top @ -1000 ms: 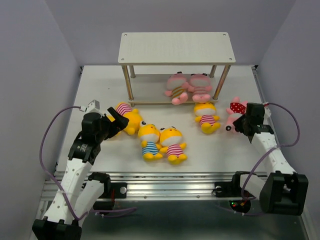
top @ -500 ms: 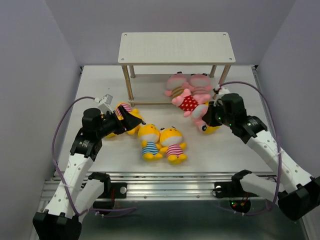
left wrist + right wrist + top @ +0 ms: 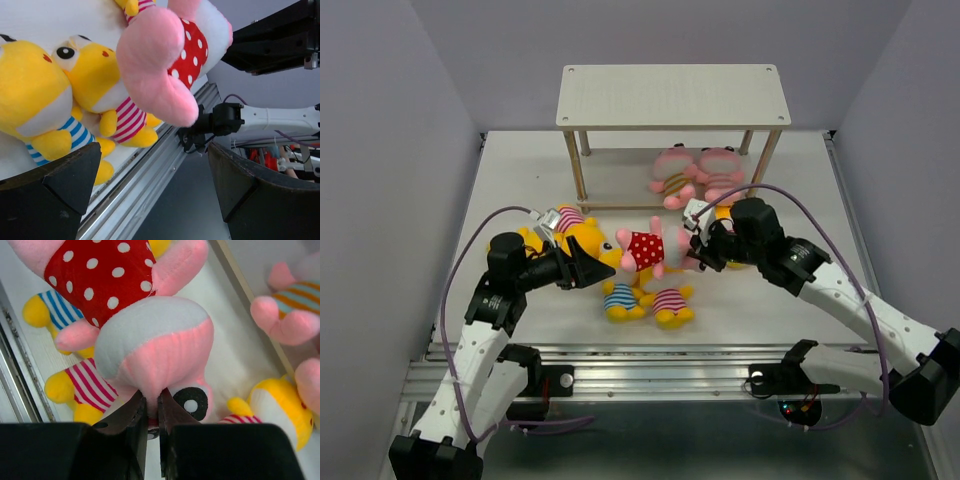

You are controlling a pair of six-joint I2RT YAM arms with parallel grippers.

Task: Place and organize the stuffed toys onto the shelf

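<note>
The right gripper (image 3: 704, 250) is pinched on the head of the red-dotted pink toy (image 3: 646, 249), holding it over the blue-striped yellow toy (image 3: 619, 298). The left gripper (image 3: 582, 268), jaws wide apart, sits just beside it

the pale 2-tier shelf (image 3: 672, 95) stands at the bench's far edge, with 2 pink striped toys (image 3: 720, 175) slumped on its lower board (right end). a dotted pink toy (image 3: 648, 248) hangs sideways over mid-bench, above a blue-striped yellow toy (image 3: 619, 298) and a pink-striped yellow toy (image 3: 670, 302) lying by the near edge.

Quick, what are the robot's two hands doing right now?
Left gripper: open, holding nothing.
Right gripper: shut on the pink doll in the red dotted outfit.
</note>
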